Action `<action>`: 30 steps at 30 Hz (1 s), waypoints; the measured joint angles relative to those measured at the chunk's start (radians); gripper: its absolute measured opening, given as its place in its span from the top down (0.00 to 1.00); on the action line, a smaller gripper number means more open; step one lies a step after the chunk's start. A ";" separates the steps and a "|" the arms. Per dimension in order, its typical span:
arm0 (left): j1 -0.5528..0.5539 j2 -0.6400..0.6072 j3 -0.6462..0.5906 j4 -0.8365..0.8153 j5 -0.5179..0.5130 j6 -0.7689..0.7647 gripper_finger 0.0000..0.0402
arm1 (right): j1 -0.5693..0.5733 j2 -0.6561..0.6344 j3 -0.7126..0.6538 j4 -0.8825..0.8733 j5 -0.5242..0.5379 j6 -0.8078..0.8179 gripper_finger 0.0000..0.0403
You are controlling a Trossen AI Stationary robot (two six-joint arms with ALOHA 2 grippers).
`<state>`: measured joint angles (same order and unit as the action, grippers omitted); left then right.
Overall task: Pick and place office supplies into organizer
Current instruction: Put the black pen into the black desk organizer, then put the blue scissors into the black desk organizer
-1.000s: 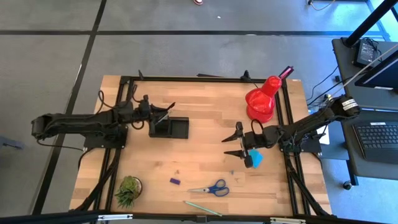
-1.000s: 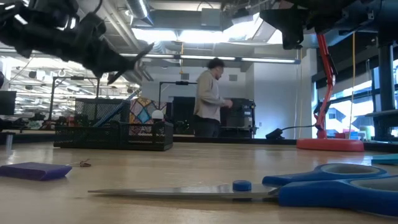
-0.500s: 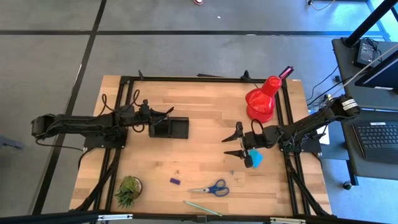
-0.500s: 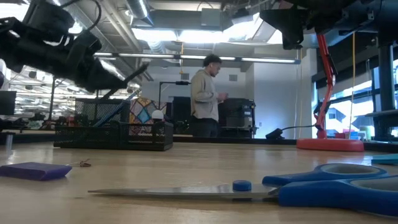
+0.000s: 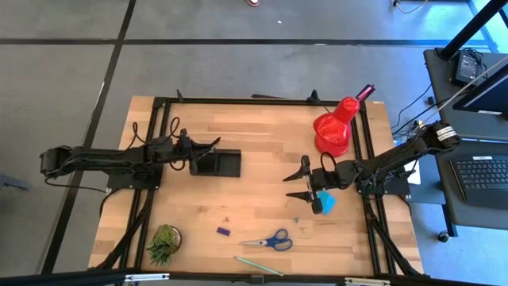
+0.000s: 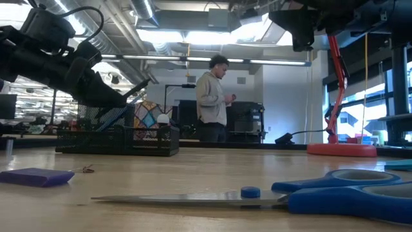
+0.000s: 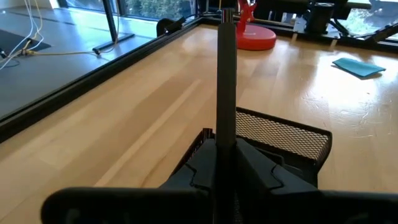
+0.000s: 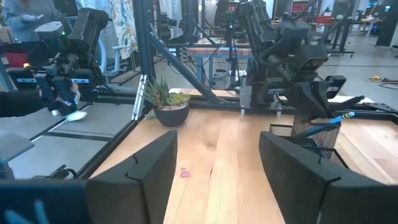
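My left gripper [image 5: 198, 148] hangs just above the taller cup end of the black mesh organizer [image 5: 216, 164], shut on a thin dark pen [image 5: 213, 144]. A blue pen [image 8: 334, 118] stands slanted in that cup. My right gripper [image 5: 300, 182] waits open at mid-right, holding nothing, beside the cyan sticky-note pad [image 5: 326, 203]. Blue-handled scissors [image 5: 270, 240], a small purple block [image 5: 224, 231] and a pale pencil [image 5: 259, 266] lie flat near the table's near edge. My left gripper pinches the dark pen near its rear end [image 7: 225, 134] between its two fingers. The pen runs on forward in line with the fingers, toward the table's right. Its free tip [image 6: 148, 81] slants upward, clear of the organizer below.
The red desk lamp [image 5: 334, 129] stands at the far right, and a small potted plant [image 5: 164, 243] at the near left. Bare wood lies between the organizer and my right gripper. A person [image 6: 212, 96] stands in the room beyond the table.
My left gripper has come down toward the organizer's cup end, carrying the dark pen with it. It has also tipped slightly downward. The pen stays in the hold.
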<state>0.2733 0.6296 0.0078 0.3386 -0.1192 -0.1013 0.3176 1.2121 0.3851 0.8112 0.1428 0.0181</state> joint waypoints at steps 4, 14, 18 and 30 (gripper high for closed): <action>0.000 0.000 0.000 -0.001 0.001 0.006 0.90 | 0.000 0.000 0.000 -0.001 0.005 0.000 0.43; 0.000 0.000 0.000 -0.005 0.002 0.018 0.88 | 0.000 0.000 0.000 -0.001 0.005 0.000 0.43; 0.000 0.000 0.000 -0.005 0.002 0.017 0.86 | 0.000 0.000 0.000 -0.001 0.005 0.000 0.43; 0.000 0.000 0.000 -0.005 0.001 0.010 0.80 | 0.000 0.000 0.000 -0.001 0.005 0.000 0.43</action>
<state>0.2733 0.6296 0.0074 0.3336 -0.1181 -0.0910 0.3176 1.2121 0.3855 0.8100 0.1478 0.0177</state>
